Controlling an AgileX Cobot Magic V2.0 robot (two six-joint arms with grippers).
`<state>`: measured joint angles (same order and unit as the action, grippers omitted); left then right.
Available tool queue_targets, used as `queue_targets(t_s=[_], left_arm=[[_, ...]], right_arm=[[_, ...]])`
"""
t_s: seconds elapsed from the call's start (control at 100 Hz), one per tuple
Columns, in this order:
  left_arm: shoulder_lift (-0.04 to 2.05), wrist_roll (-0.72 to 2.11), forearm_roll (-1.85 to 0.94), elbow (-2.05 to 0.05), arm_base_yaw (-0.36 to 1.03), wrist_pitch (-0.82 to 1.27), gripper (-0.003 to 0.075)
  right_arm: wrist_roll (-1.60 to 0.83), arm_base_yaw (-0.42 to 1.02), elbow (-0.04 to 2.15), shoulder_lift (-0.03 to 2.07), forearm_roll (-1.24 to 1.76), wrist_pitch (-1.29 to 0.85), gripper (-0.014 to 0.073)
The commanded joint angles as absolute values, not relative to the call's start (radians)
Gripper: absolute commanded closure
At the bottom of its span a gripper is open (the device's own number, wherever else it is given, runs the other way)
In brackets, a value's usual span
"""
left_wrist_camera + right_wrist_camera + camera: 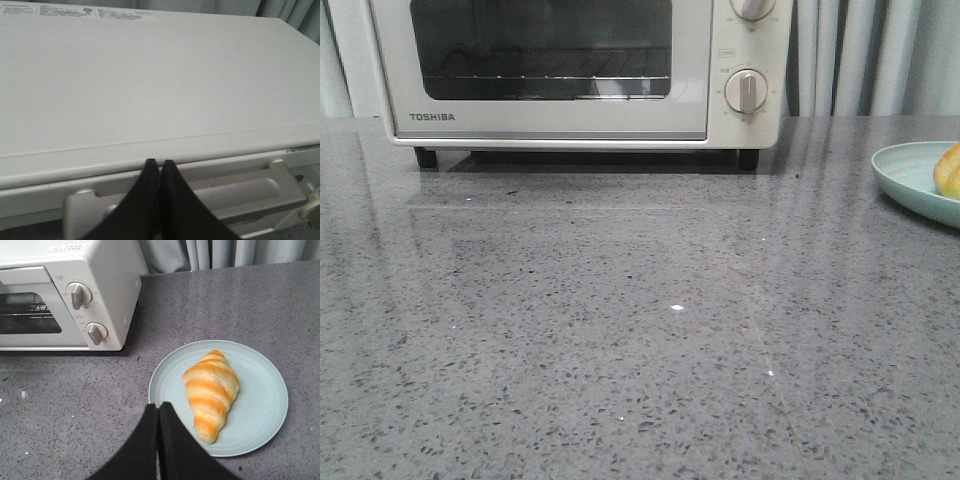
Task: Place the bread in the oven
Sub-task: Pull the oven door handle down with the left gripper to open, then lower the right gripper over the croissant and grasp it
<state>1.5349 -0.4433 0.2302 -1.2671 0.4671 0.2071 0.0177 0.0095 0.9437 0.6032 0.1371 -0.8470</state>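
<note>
Grey counter (pixel 620 330): oven (pixel 580 70) door's closed, bread (pixel 211 392) on plate (pixel 260 425) right of oven. Both grippers, left (pixel 159 165) & right (pixel 158 407), clenched empty. You've nothing done yet.

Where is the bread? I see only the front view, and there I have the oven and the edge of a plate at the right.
Observer: The bread lies on that pale green plate, whole, with nothing holding it.
Operator: Is the right pincer near to it?
Observer: The right pincer hangs above the plate's rim, beside the bread, its fingers pressed together and empty.
Operator: And the left pincer?
Observer: The left pincer is above the oven, at the top front edge by the door handle, also shut on nothing.
Operator: Is the oven door open?
Observer: No, in the right wrist view the door looks closed.
</note>
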Motion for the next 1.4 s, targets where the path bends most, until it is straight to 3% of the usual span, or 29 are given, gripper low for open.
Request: queue_targets(t_s=[0.0, 0.25, 0.49, 0.65, 0.91, 1.05, 1.24, 1.39], left_arm=[[1.515, -0.446, 0.206, -1.206, 0.526, 0.299, 0.0741], [1.366, -0.458, 0.122, -0.972, 0.653, 0.148, 0.0741], [1.049, -0.458, 0.068, -0.843, 0.792, 0.155, 0.0742], [0.825, -0.455, 0.106, -0.841, 0.872, 0.234, 0.0742], [0.493, -0.546, 0.326, -0.847, 0.814, 0.479, 0.0742], [0.385, -0.590, 0.460, -0.847, 0.735, 0.630, 0.0742], [0.294, -0.580, 0.523, -0.847, 0.602, 0.726, 0.0742], [0.268, -0.512, 0.567, -0.847, 0.483, 0.756, 0.0742]], right_arm=[[0.012, 0.008, 0.976, 0.617, 0.132, -0.790, 0.0661], [0.012, 0.008, 0.976, 0.617, 0.132, -0.806, 0.0661], [0.012, 0.008, 0.976, 0.617, 0.132, -0.923, 0.0661], [0.012, 0.008, 0.976, 0.638, 0.128, -0.962, 0.0661], [0.012, 0.008, 0.976, 0.760, 0.097, -0.941, 0.0652], [0.012, 0.008, 0.976, 0.854, 0.095, -0.924, 0.0527], [0.012, 0.008, 0.976, 0.979, 0.095, -0.855, 0.0206], [0.012, 0.008, 0.976, 1.057, 0.080, -0.753, 0.0174]])
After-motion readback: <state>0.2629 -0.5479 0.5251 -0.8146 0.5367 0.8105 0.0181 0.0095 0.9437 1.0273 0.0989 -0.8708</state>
